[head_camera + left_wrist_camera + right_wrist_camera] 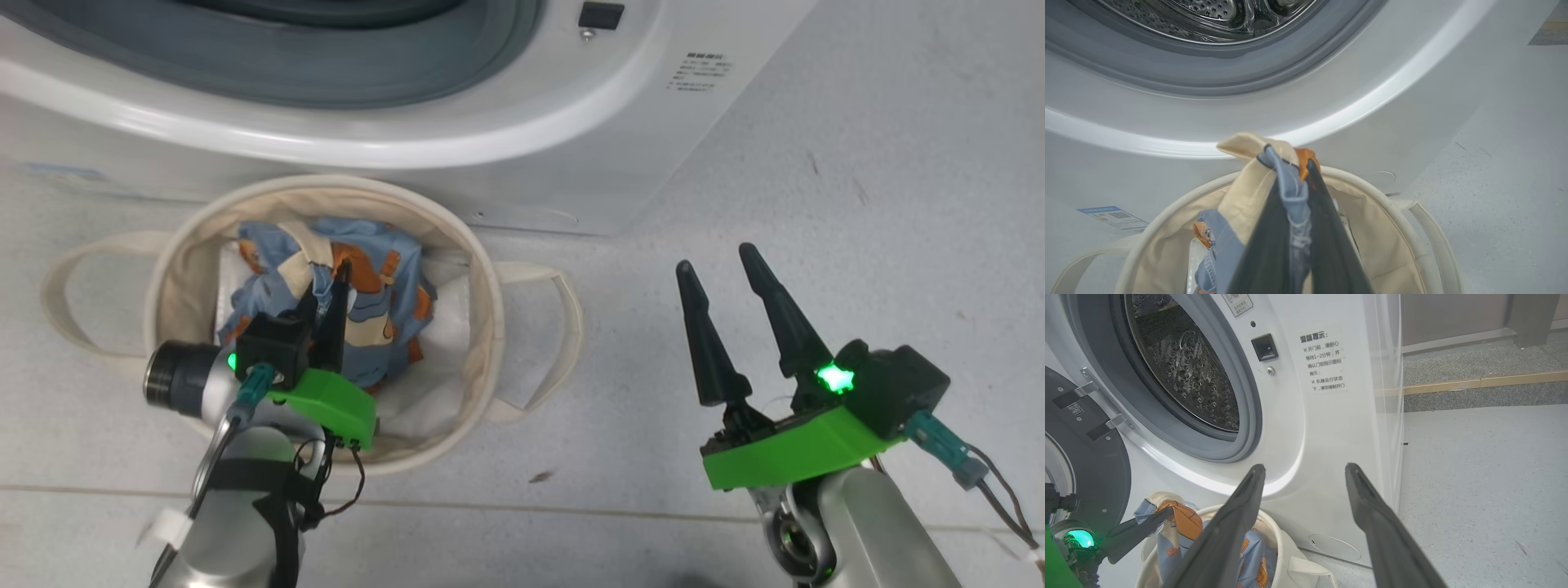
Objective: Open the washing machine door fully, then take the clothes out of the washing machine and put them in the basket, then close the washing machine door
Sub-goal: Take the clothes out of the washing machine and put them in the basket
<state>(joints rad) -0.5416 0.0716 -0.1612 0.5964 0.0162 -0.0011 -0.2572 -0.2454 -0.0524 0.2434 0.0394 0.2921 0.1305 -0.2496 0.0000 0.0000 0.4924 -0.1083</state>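
– In front of the washing machine (522, 122), on the floor (816, 204), what sits there?

– The basket (186, 282) stands just before the machine's lower panel, with one loop handle out to each side.

– And where are the clothes (375, 302)?

– The blue garment with orange bears is bunched inside the basket, on top of a white sheet (416, 400). A fold of it is lifted to about rim height.

– What lifts it?

– The left jaws are clenched on that fold. In the left wrist view the blue cloth (1290, 188) is pinched between the two dark fingers (1327, 228), with cream and orange patches bulging past the tips.

– What about the right jaws?

– They are spread wide and hold nothing. Their fingers (709, 335) hang over bare floor to the right of the basket and well apart from it, pointing toward the machine's lower corner.

– Is the washing machine door (1094, 469) open?

– Yes. The right wrist view shows it swung out on its hinges at the left, beside the round opening.

– And inside?

– The steel drum (1184, 375) is ringed by the grey gasket (326, 65). No cloth shows in the part of it that can be seen.
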